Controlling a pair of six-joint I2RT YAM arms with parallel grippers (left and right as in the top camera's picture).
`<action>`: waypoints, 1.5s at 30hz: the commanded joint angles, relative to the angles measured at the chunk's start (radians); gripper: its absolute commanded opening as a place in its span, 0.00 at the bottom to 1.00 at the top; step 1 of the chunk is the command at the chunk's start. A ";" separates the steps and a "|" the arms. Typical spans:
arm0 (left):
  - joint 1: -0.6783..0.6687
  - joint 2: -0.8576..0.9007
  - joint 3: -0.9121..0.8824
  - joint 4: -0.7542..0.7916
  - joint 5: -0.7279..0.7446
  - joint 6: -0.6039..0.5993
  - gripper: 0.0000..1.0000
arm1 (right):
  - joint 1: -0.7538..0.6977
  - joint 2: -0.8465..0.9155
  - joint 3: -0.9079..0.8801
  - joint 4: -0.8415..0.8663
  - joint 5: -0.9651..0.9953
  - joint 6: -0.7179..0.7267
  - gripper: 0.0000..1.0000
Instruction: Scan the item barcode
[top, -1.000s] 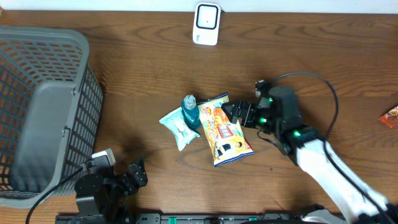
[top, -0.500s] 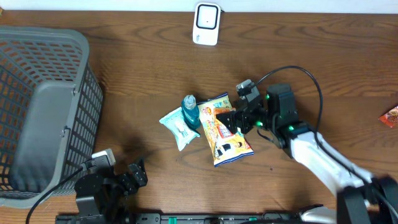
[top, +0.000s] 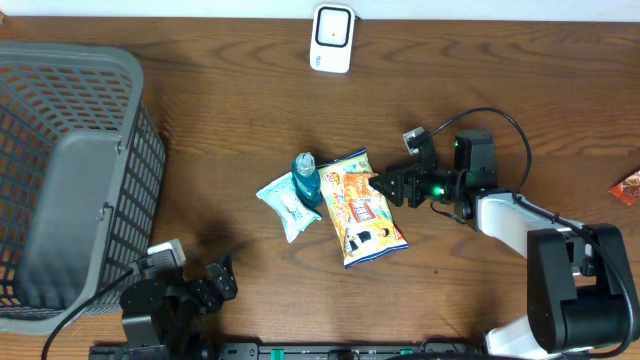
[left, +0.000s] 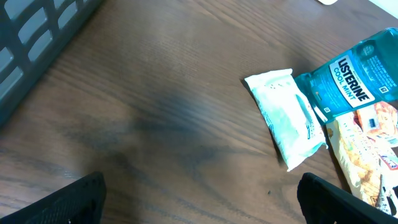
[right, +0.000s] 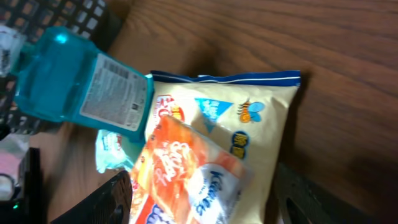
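The right hand (top: 383, 186) stands part-open astride the snack bag's (top: 362, 210) edge, a small orange packet lying on top of the bag between its fingers (right: 115, 199). A shallow pinch on slack film could slip off or crumple the barcode. The bottle (top: 306, 180) just beyond may get dragged along.

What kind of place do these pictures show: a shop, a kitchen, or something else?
Probably a mock shop checkout on a wooden table: a grey shopping basket, a white scanner-like device, and packaged goods: a snack bag and a mouthwash bottle.
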 joint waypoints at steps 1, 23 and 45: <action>0.004 0.001 -0.001 0.000 0.012 0.013 0.98 | 0.000 0.019 0.019 0.007 -0.051 -0.016 0.66; 0.004 0.001 -0.001 0.000 0.012 0.013 0.98 | 0.028 0.162 0.019 0.167 -0.118 0.037 0.57; 0.004 0.001 -0.001 0.000 0.012 0.013 0.98 | 0.116 0.215 0.019 0.133 -0.014 0.011 0.34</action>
